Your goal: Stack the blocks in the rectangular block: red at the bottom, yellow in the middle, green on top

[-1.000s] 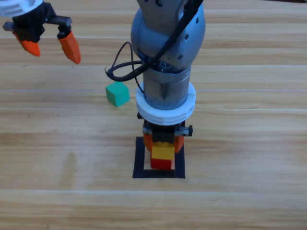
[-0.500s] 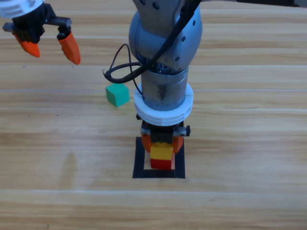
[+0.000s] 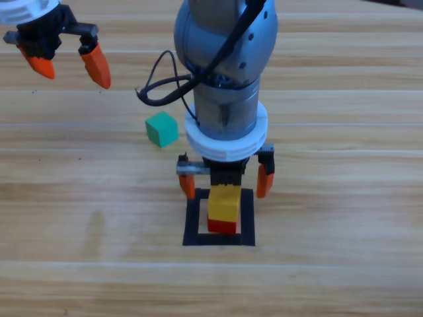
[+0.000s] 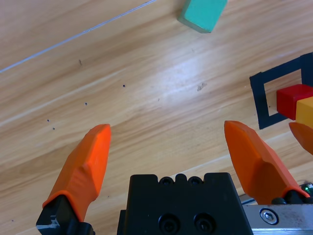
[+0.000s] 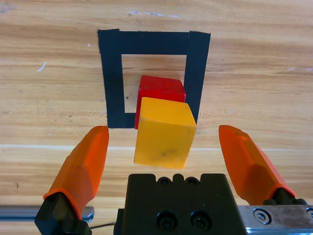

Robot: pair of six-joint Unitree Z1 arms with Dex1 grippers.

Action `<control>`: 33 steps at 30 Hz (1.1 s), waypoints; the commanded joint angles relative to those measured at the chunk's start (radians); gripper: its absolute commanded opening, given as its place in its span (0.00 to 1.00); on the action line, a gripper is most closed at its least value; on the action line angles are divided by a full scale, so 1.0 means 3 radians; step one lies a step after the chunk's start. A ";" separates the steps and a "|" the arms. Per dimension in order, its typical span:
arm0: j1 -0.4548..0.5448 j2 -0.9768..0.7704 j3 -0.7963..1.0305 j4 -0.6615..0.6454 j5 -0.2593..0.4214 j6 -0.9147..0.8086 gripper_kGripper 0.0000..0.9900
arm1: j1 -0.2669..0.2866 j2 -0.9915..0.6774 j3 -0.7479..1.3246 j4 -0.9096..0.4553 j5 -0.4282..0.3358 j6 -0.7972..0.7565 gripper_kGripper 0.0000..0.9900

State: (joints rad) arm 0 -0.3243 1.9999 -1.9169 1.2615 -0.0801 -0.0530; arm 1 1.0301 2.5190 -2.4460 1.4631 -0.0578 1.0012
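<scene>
The yellow cube (image 3: 224,203) rests on the red cube (image 3: 222,226) inside the black tape outline (image 3: 193,220). My right gripper (image 3: 226,183) hovers just above the stack, open, its jaws spread wide on either side of the yellow cube without touching it. In the right wrist view the yellow cube (image 5: 164,133) stands free between the jaws, over the red cube (image 5: 160,91) and the outline (image 5: 111,78). The teal-green cube (image 3: 162,129) lies on the wood up and left of the outline. My left gripper (image 3: 69,61) waits open at the top left, empty.
A black cable (image 3: 158,86) loops off the right arm above the green cube. In the left wrist view the green cube (image 4: 202,13) is far ahead and the tape outline (image 4: 259,99) sits at the right edge.
The right gripper's jaws have opened and let go of the yellow cube, which now stands on the red one. The arm has lifted slightly. The left arm has not moved.
</scene>
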 commanded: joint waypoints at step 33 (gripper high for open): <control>-0.0693 0.1602 -0.1291 0.0157 0.0390 0.0386 1.00 | -0.1168 -0.3933 0.5034 -0.3711 0.1537 -0.4253 1.00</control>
State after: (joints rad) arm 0 -0.5221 2.3982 -2.2789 1.3118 0.0171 0.0667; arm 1 0.7012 1.4790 -0.9648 0.3732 0.4456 -0.2343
